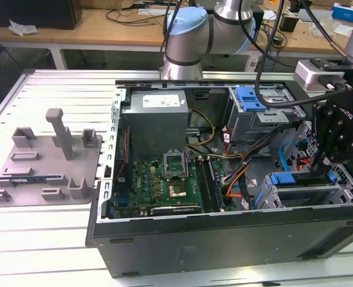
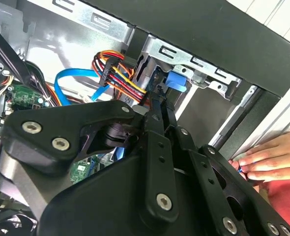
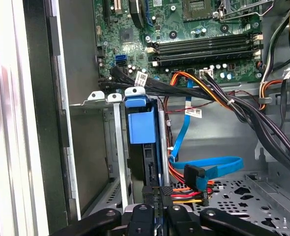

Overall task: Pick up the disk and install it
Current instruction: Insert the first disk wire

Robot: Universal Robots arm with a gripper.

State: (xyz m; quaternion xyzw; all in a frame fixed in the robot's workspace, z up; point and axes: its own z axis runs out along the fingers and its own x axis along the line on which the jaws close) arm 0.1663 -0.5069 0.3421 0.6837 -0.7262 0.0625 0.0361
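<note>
The computer case [image 1: 224,239] has matt black metal walls. Inside it, the drive cage [image 3: 116,147] is bare, dull silver sheet metal, and the disk [image 3: 142,129] seated in that cage shows smooth, slightly glossy blue plastic. The gripper [image 3: 160,196] above the cage is matt black metal with shiny screws. Beside the case, the tray [image 1: 45,161] is matt grey plastic on a ribbed, pale metal surface [image 1: 45,239].

The flat hard drive in its blue plastic carrier [image 3: 141,129] stands on edge, slotted down into the metal drive cage. In the first wrist view its blue ridged tab points to twelve o'clock; the dark drive body runs toward six o'clock. In the exterior view the carrier's blue edge [image 1: 282,178] sits at four o'clock in the case.
</note>
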